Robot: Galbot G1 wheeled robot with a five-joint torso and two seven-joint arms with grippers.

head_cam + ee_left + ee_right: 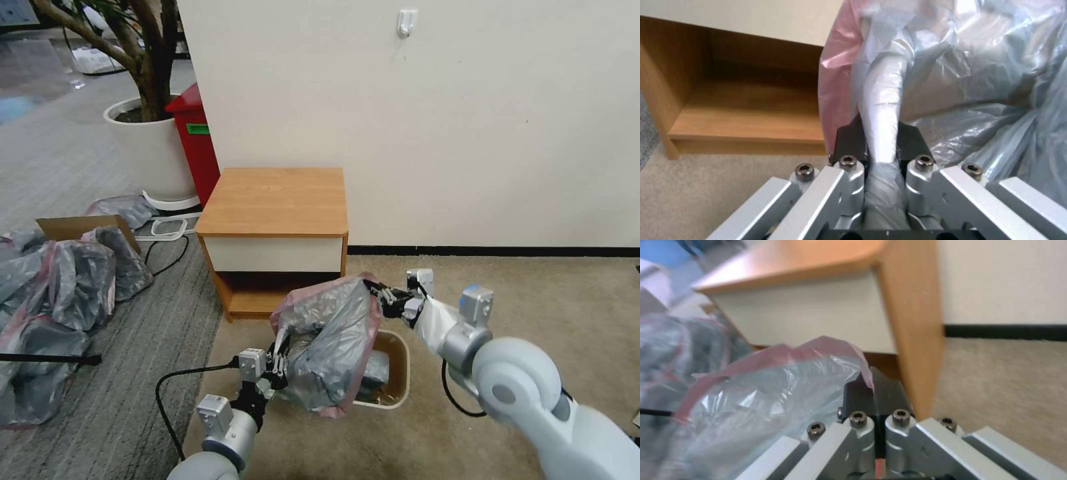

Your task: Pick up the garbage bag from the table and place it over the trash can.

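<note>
The garbage bag (333, 347), grey and translucent with a pink rim, hangs stretched between both grippers in front of the table (277, 200) and above the trash can (393, 373). My left gripper (275, 365) is shut on a twisted fold of the garbage bag (951, 100) at its near lower side, the plastic pinched between the black pads (911, 140). My right gripper (377, 293) is shut on the pink rim of the garbage bag (773, 386) at its far upper corner. Most of the cream trash can sits under the bag, with its right half showing.
A heap of grey bags with a cardboard box (60, 293) lies on the floor at left. A red bin (197, 143) and a white planter (150, 150) stand behind the table. A black cable (180, 380) runs across the carpet near my left arm. Open carpet lies at right.
</note>
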